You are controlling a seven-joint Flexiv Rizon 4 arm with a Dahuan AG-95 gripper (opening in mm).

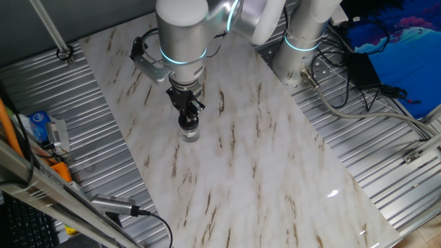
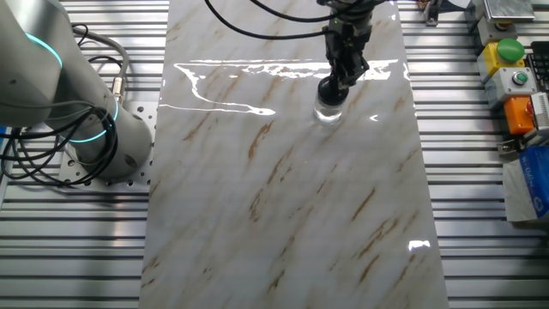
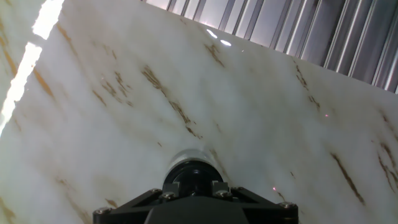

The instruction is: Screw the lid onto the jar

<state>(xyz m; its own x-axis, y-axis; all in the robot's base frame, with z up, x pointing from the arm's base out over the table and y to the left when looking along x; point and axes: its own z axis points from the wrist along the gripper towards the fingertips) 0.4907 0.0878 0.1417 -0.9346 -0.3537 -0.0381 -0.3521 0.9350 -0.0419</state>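
Observation:
The small clear glass jar (image 1: 190, 133) is held upright above the marble tabletop (image 1: 262, 172). The black lid (image 1: 187, 121) sits on top of it. My gripper (image 1: 187, 118) comes straight down and is shut on the lid. In the other fixed view the jar (image 2: 328, 112) shows under the lid (image 2: 330, 89) and the gripper (image 2: 333, 84). In the hand view the lid (image 3: 193, 177) is between my fingers (image 3: 169, 186), with the jar's rim (image 3: 193, 155) just showing beyond it.
The marble top (image 2: 283, 197) is bordered by ribbed metal decking. The arm's base (image 1: 303, 41) with cables stands at the far edge. A box with coloured buttons (image 2: 513, 77) sits at one side, tools and cables (image 1: 110, 207) at another.

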